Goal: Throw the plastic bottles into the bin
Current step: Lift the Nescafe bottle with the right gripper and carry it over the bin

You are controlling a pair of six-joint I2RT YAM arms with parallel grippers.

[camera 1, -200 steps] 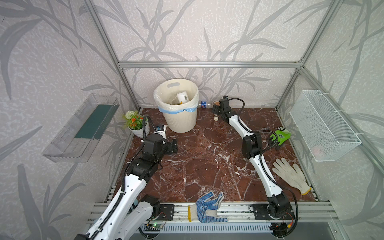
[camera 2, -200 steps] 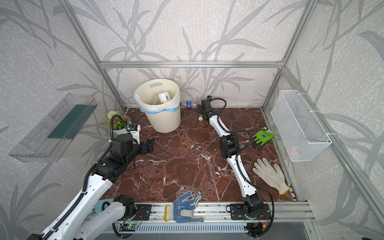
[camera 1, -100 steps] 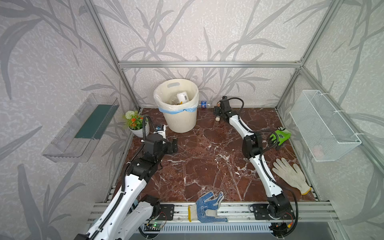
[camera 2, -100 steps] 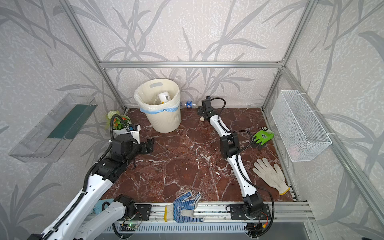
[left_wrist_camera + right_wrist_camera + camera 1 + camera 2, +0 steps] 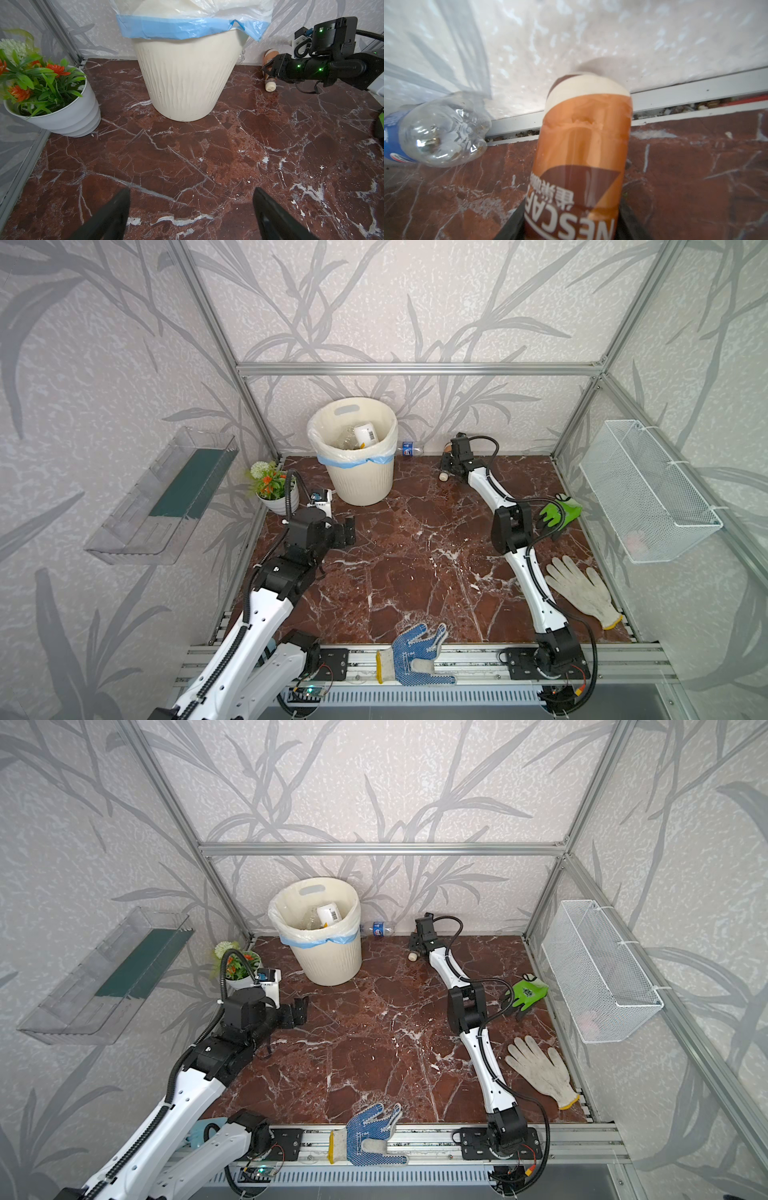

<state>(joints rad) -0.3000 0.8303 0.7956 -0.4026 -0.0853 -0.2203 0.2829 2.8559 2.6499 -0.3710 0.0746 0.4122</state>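
The table (image 5: 415, 551) fills the lower half of both top views. The bin (image 5: 361, 485) stands at upper centre against the back wall, mouth upward, so that either arm can drop into it.

The left gripper (image 5: 347, 526) hovers at centre left facing the bin. Its fingers (image 5: 112, 214) are spread wide and hold nothing, which is judged a standby pose.

The right gripper (image 5: 451, 466) reaches to upper centre, just right of the bin. Its fingers press both sides of the brown-labelled bottle (image 5: 583, 155), low at the table with its cap toward the lower edge. This grip across the body suits lifting. The blue-labelled bottle (image 5: 409, 449) lies at the wall between bin and right gripper.

Count:
- Bin: one.
- Grippers: two.
- Gloves: three, namely white glove (image 5: 582, 593), blue-dotted glove (image 5: 415, 651) and green glove (image 5: 561, 510).
- Bottles outside the bin: two. Those inside cannot be fully counted.
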